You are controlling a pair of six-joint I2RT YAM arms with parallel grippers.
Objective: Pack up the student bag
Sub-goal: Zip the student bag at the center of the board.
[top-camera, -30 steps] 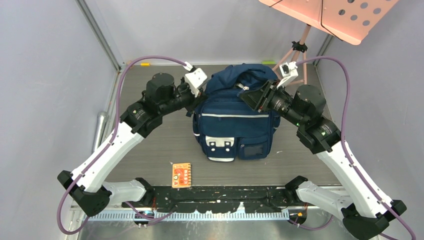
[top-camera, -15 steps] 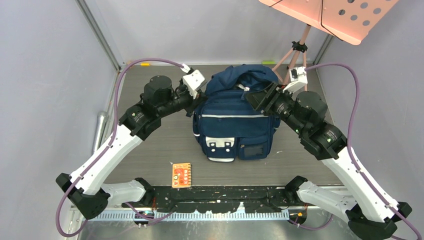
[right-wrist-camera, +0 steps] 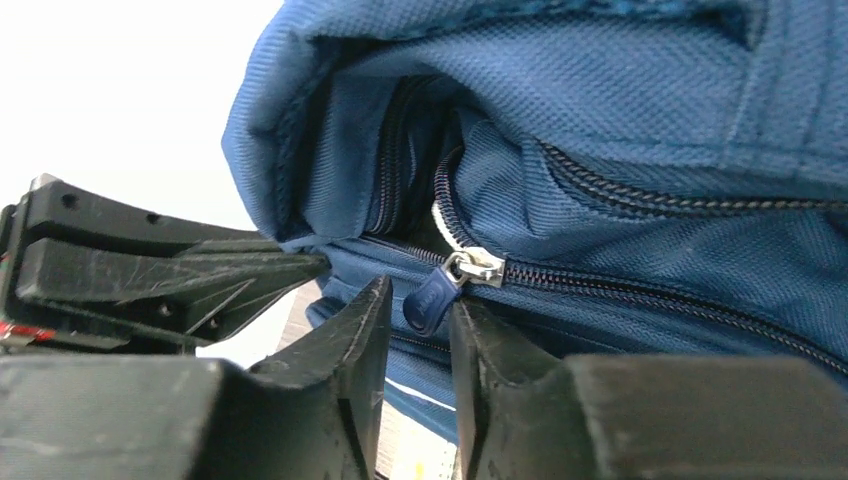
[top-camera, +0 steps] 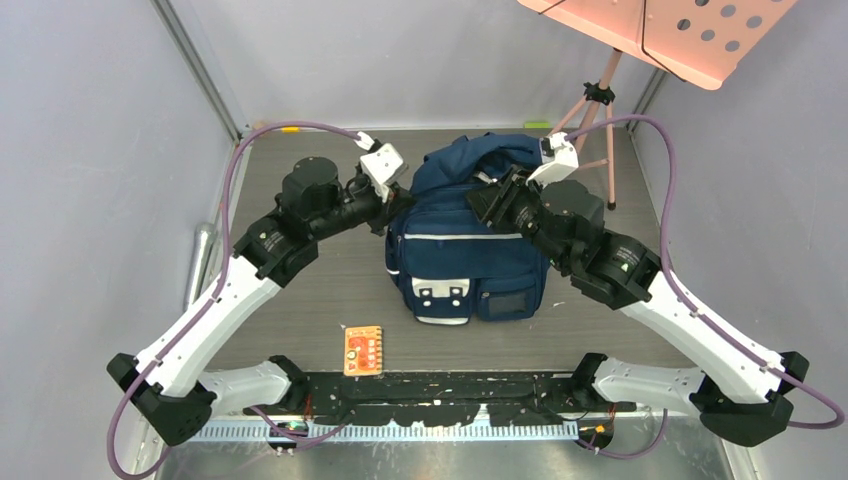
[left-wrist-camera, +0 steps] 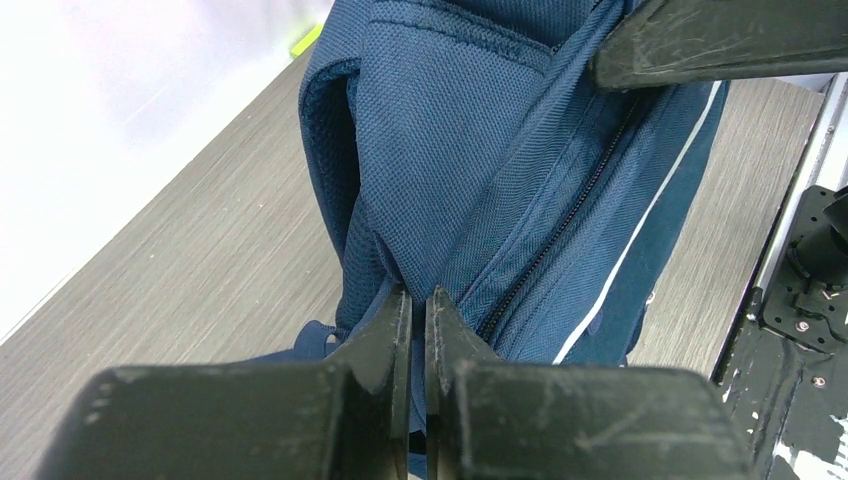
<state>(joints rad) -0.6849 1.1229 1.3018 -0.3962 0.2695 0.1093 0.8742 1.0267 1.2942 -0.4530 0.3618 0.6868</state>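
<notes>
The student bag [top-camera: 465, 255], a navy backpack with a pale stripe, stands upright mid-table. My left gripper [top-camera: 393, 207] is at its upper left corner; in the left wrist view it [left-wrist-camera: 418, 296] is shut on a fold of the bag's fabric [left-wrist-camera: 450, 180] beside a zip. My right gripper [top-camera: 483, 200] reaches over the bag's top. In the right wrist view it [right-wrist-camera: 420, 297] is open, its fingertips either side of the blue zip pull [right-wrist-camera: 430, 300] that hangs from the metal slider [right-wrist-camera: 476, 267]. The pull is not clamped. The zip is parted to the left of the slider.
A small orange card [top-camera: 363, 350] lies on the table near the front left. A pink music stand [top-camera: 660, 30] on a tripod [top-camera: 590, 110] overhangs the back right corner. Grey walls close in both sides.
My right arm kept its jaws at the zip over the bag's top and turned them a little. The left arm barely moved, still pinching the bag.
</notes>
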